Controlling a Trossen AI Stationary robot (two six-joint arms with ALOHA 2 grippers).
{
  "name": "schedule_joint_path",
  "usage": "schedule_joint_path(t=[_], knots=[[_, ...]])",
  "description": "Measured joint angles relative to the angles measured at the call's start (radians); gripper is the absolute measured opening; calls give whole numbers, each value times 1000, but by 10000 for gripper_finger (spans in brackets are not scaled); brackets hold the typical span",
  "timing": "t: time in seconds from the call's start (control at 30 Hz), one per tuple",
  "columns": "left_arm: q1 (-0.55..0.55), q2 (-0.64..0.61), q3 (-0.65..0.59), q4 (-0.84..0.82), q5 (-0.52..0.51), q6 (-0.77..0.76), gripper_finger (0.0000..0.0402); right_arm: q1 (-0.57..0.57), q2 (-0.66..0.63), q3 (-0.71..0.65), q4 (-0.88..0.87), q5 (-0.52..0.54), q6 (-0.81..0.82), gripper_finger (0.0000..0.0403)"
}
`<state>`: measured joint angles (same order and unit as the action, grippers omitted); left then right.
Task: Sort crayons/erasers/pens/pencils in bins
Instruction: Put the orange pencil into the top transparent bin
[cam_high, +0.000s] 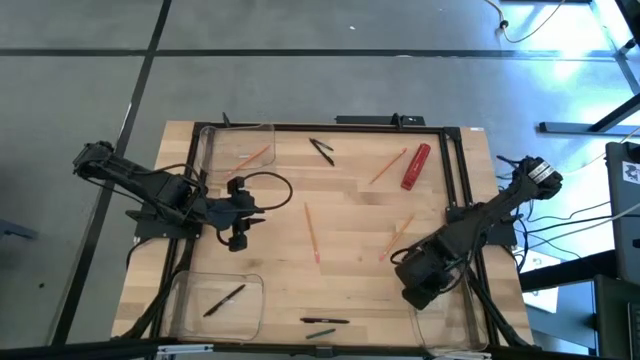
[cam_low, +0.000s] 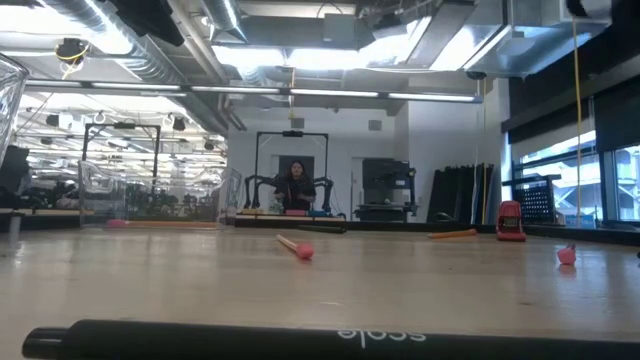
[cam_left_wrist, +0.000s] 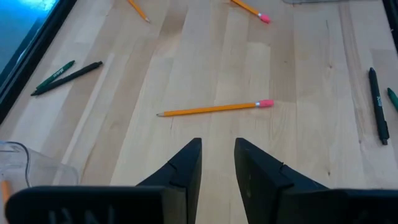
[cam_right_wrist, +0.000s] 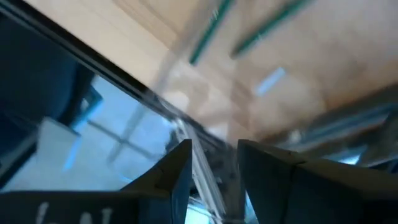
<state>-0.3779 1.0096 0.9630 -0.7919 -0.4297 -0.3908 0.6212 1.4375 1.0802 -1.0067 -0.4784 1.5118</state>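
Pencil (cam_left_wrist: 214, 109) lies crosswise before the parted left claw (cam_left_wrist: 217, 163); right claw (cam_right_wrist: 214, 163) parted.

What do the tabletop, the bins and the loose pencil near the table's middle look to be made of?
Tabletop: pale wood in glued strips, matte, with visible grain lines. Bins: clear glossy plastic, since the table shows through the walls. Pencil: orange-painted shaft with a pink, probably rubber, eraser tip; likely wood underneath.
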Motion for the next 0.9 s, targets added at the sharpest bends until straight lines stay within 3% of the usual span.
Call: schedule_joint_path(t=[0.33, 0.57, 0.9], knots=[[0, 0, 0, -1, -15, 0, 88, -43, 7, 220, -6, 632, -209, 131], [0, 0, 0, -4, -22, -11, 88, -154, 72, 223, 194, 636, -525, 131], [0, 0, -1, -9, -23, -47, 88, -312, 204, 223, 329, 682, -599, 131]])
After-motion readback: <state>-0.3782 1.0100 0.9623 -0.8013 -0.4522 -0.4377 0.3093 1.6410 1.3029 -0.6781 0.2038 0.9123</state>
